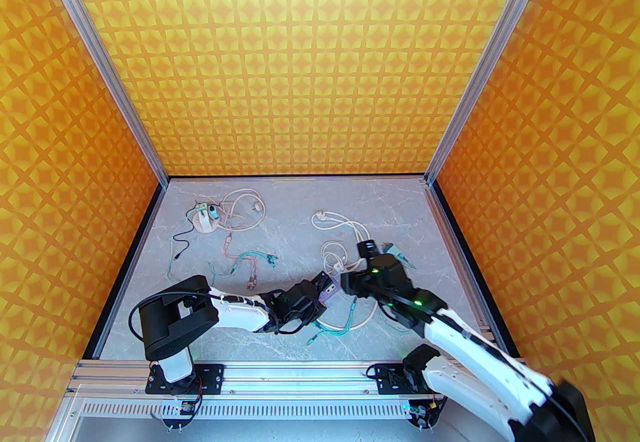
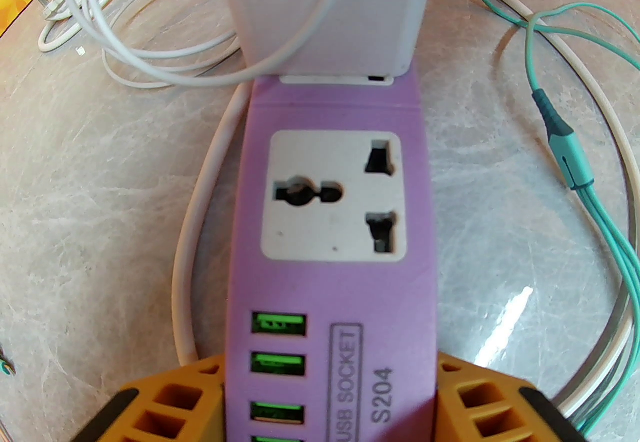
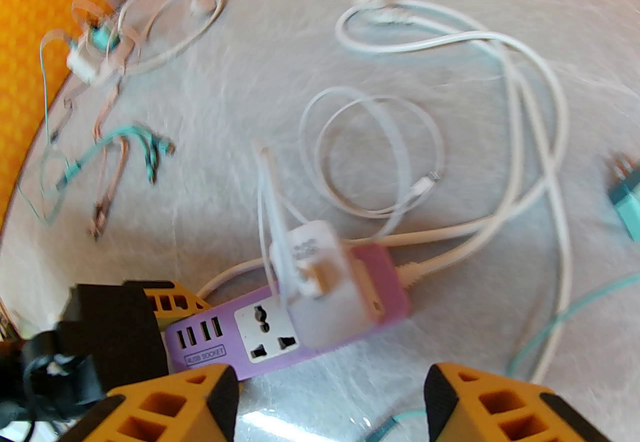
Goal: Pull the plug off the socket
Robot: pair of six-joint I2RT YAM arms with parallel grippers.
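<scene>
A purple socket strip (image 2: 330,280) lies on the grey marble table (image 1: 300,210), with one free universal outlet and green USB ports. A white plug (image 2: 330,0) sits in the strip's far outlet, its thin white lead looping off it. My left gripper (image 2: 330,405) is shut on the strip's USB end, one orange finger (image 2: 170,395) on each side. In the right wrist view the plug (image 3: 320,275) stands up from the strip (image 3: 280,330). My right gripper (image 3: 330,400) hangs just above and near it, open, with nothing between its fingers. From the top view both grippers meet at the strip (image 1: 327,294).
Loose cables cover the table: a white coil (image 3: 375,155), a thick white cord (image 3: 500,55) and teal leads (image 2: 565,150). A teal adapter (image 3: 627,200) lies to the right. A round pink item with more cables (image 1: 205,220) sits far left. Orange patterned walls enclose the table.
</scene>
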